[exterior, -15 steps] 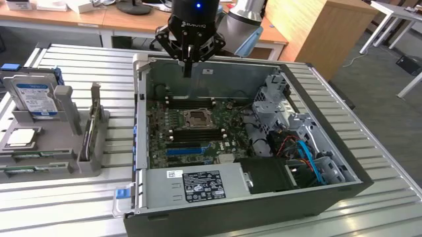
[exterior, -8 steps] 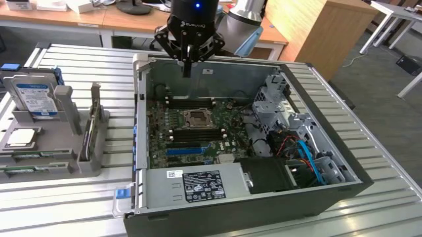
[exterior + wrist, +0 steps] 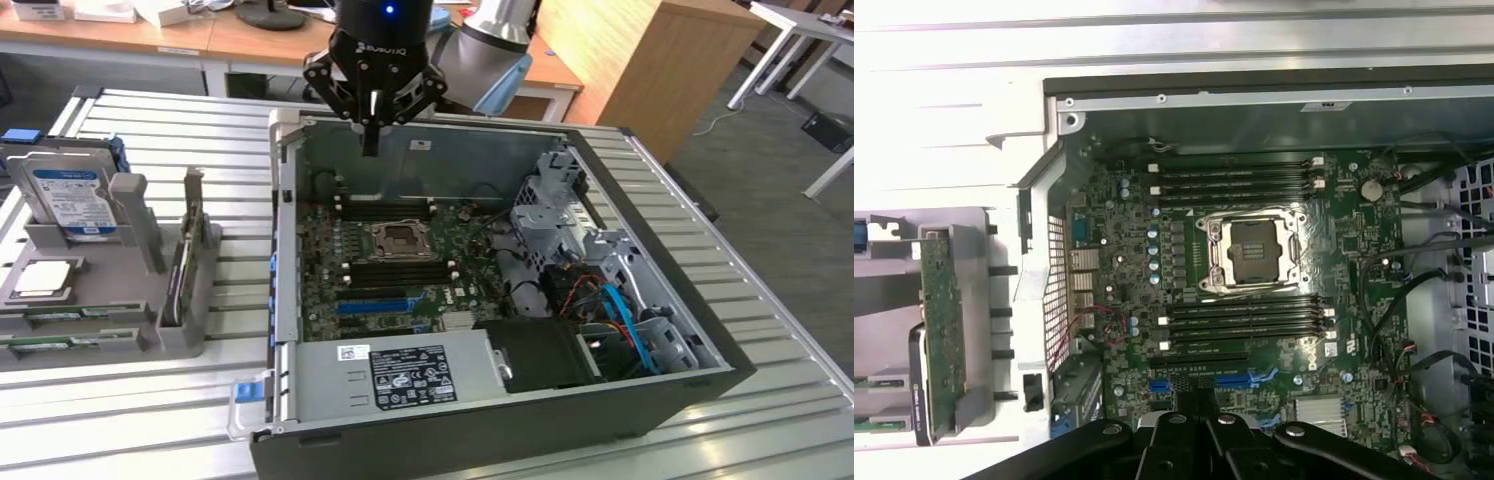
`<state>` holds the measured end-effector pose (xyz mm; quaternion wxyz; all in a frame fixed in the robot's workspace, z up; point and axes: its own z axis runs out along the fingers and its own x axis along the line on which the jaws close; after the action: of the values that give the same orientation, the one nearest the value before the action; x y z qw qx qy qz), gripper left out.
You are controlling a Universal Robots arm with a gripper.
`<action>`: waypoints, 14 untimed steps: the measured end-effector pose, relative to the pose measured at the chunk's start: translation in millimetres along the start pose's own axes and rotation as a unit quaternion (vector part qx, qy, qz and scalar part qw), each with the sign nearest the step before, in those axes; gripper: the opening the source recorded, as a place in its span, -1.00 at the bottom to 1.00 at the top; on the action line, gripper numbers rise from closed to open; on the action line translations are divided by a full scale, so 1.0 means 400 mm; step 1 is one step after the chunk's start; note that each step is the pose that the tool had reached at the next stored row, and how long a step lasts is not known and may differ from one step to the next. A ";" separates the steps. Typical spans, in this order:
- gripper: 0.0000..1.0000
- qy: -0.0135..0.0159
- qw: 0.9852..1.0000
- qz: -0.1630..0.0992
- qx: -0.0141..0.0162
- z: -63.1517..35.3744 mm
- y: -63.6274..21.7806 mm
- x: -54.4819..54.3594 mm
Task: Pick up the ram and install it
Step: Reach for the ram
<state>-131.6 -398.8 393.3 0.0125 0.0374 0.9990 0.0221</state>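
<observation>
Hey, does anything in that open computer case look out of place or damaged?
Nothing stands out. The computer case lies open and tidy; its memory slots and processor socket look empty, with no visible damage or loose parts.

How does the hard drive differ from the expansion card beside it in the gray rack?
The hard drive is a silver block with a blue label; the expansion card is a thin board with a metal bracket. The hard drive leans back, face showing; the expansion card stands on edge. Both sit in the gray rack.
</observation>
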 end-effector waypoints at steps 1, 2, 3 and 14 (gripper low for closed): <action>-0.79 0.000 1.000 0.000 0.000 0.000 0.000 0.003; -0.79 0.000 1.000 0.000 0.000 0.000 -0.001 0.008; -0.79 0.000 1.000 0.000 0.000 0.000 -0.001 0.012; -0.79 0.000 1.000 0.000 0.000 -0.002 -0.005 0.072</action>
<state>-160.5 -398.9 393.3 0.0125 0.0374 0.9990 0.0221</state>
